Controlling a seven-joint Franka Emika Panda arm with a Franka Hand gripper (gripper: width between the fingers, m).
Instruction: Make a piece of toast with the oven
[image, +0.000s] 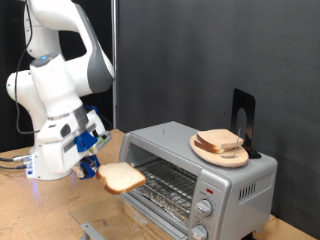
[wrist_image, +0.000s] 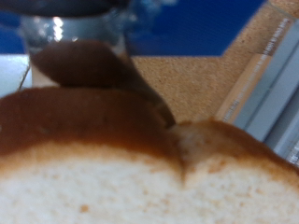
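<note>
My gripper (image: 100, 166) is shut on the piece of toast (image: 122, 178), a pale slice with a brown crust, held flat in the air just to the exterior view's left of the oven's open mouth. The oven (image: 225, 185) is a silver box with its door down, wire rack (image: 168, 184) showing and round knobs (image: 205, 207) down its front. In the wrist view the slice (wrist_image: 140, 177) fills the lower frame, with one dark finger (wrist_image: 93, 65) above its crust and the oven's edge (wrist_image: 266, 75) beyond.
A wooden plate (image: 205, 151) with stacked bread slices (image: 222, 141) rests on the oven's top, beside a black stand (image: 244, 118). The oven stands on a wooden table (image: 40, 210). A dark curtain hangs behind.
</note>
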